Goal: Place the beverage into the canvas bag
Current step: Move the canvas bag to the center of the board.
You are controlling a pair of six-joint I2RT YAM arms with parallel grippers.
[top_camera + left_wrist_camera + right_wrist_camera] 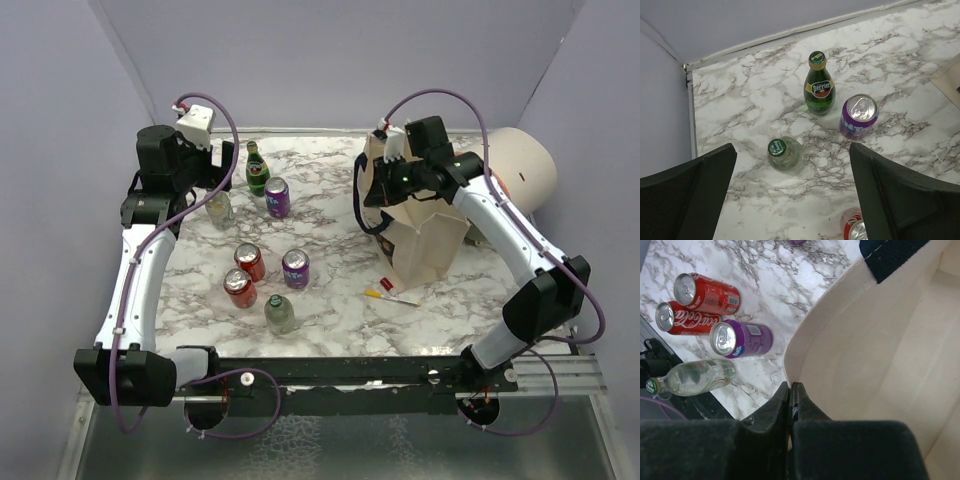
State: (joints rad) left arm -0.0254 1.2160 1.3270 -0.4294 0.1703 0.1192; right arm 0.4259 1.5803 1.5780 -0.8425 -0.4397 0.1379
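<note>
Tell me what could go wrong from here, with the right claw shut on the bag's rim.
1. The right claw grips only a thin edge of the canvas bag; the fabric could slip free, or the bag tip if pulled.
2. The open left claw hangs above the clear bottle, with the Perrier bottle and a purple can nearby; a wide descent might knock one over.

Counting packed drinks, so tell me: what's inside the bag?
Only bare walls of the bag show, no drink. The right hand, pinching its rim, covers the near part.
</note>
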